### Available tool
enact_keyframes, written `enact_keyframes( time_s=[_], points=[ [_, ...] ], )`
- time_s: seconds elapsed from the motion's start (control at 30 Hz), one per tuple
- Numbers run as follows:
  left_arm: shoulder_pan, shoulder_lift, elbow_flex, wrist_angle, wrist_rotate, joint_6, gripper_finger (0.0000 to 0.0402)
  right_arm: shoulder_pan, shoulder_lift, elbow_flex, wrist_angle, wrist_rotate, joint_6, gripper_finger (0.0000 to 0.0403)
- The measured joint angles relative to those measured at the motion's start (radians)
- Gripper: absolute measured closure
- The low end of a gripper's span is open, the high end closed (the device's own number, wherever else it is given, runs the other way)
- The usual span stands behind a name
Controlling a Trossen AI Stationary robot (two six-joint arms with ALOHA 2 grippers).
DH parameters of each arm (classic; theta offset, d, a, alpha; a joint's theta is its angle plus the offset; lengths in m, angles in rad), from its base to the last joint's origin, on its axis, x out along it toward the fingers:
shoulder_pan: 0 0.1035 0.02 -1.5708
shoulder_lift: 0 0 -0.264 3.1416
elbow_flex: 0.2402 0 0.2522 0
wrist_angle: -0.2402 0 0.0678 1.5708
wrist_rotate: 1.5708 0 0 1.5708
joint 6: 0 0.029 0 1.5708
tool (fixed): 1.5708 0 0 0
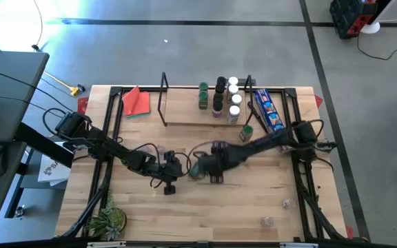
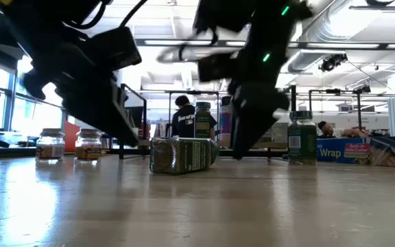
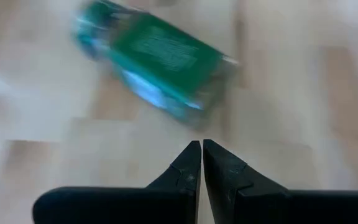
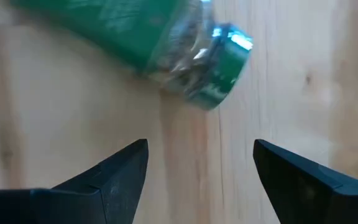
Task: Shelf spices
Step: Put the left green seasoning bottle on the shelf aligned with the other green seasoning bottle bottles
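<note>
While a green-labelled jar (image 1: 200, 167) lies on its side in the middle of the counter (image 1: 253, 207), I hover my right pincer (image 4: 201, 163) just over it with the jaws spread wide and nothing between them; the jar's green lid end (image 4: 222, 78) sits just beyond my fingertips. My left pincer (image 3: 201, 163) hangs close on the jar's left side, pressed fully shut and empty. I judge this to be the pickup step for one more spice: several jars (image 1: 226, 96) already stand on the shelf (image 1: 185, 114) at the far side of the counter, and two more (image 2: 64, 144) wait near the front right corner. Next I need to bring the open right pincer down so the toppled jar's body falls between the jaws, squarely across its width, then close, lift, turn it upright and carry it far to the shelf.
</note>
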Motion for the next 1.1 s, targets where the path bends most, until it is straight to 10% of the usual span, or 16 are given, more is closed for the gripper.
enact_keyframes(
  time_s=[0.5,0.77,1.1],
  points=[
    [0.041,0.099,0.0,0.084,-0.1,-0.008,0.0387,0.036,0.002,-0.021,0.153,-0.185,0.045,0.0116],
    [0.019,0.033,0.0,-0.024,-0.121,-0.011,0.0387,0.212,-0.009,-0.043,0.1,0.026,0.231,0.0116],
    [-0.09,-0.021,0.0,-0.015,0.109,0.007,0.0387,0.233,-0.013,-0.346,0.69,0.1,0.288,0.0116]
  ],
)
